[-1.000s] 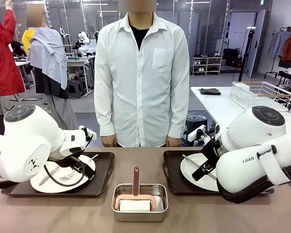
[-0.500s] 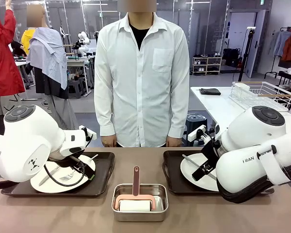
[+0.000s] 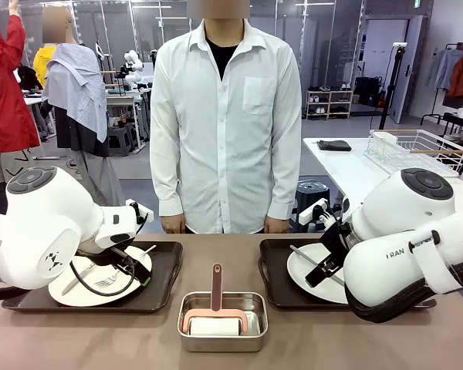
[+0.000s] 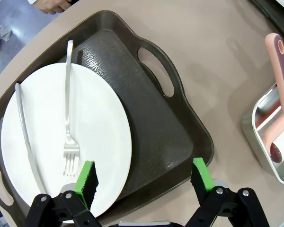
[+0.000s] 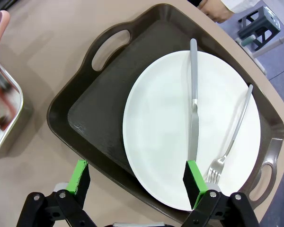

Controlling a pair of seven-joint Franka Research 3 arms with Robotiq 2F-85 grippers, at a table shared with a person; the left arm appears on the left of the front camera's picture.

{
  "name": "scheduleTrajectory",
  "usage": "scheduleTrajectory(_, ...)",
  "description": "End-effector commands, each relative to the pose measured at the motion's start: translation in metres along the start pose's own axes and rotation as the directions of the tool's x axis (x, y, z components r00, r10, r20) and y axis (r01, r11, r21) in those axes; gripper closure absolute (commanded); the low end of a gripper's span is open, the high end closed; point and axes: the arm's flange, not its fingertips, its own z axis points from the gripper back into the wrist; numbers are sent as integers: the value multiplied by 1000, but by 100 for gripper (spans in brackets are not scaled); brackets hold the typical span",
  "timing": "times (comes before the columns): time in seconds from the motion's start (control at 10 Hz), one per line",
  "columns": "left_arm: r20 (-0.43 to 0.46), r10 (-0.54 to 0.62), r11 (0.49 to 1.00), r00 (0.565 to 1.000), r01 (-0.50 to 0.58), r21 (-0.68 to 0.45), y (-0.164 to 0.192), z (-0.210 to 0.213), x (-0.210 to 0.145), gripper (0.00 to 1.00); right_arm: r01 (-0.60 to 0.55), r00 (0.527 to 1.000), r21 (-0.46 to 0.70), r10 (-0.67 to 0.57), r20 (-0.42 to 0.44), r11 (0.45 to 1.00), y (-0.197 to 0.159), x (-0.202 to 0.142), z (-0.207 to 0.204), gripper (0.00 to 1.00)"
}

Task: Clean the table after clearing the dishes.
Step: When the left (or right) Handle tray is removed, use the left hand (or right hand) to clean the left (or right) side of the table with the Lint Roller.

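Two white plates, each with a knife and fork, lie on dark brown handled trays on the brown table (image 3: 100, 339). The left plate (image 4: 85, 132) with its fork (image 4: 68, 104) and knife (image 4: 26, 132) rests on the left tray (image 4: 151, 127). My left gripper (image 4: 144, 177) hovers open over that tray's near edge, holding nothing. The right plate (image 5: 170, 123) carries a knife (image 5: 193, 104) and fork (image 5: 234, 132) on the right tray (image 5: 99, 104). Above its near edge my right gripper (image 5: 137, 178) hangs open and empty. Both trays (image 3: 166, 270) (image 3: 274, 270) flank the table's middle.
A steel pan (image 3: 222, 320) holding a pink-handled roller (image 3: 216, 287) sits between the trays near the front edge. A person in a white shirt (image 3: 225, 116) stands at the far side, hands at the table's edge. A white table with a wire rack (image 3: 417, 150) stands behind on the right.
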Motion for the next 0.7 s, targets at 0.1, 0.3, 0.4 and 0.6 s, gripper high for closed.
scheduleTrajectory(0.1,1,-7,1000,1000,7,-16,9,0,12,0,-7,1000,-9,7,11,1000,-11,9,4,0)
scheduleTrajectory(0.3,-17,13,992,1000,-15,-129,31,4,39,0,28,999,69,-26,-21,997,-40,32,9,0)
scheduleTrajectory(0.4,-19,20,986,1000,-22,-163,41,8,48,0,49,999,108,-47,-20,993,-50,41,13,0)
scheduleTrajectory(0.6,-17,66,953,998,-68,-296,67,22,58,0,124,992,235,-123,-20,964,-77,52,25,0)
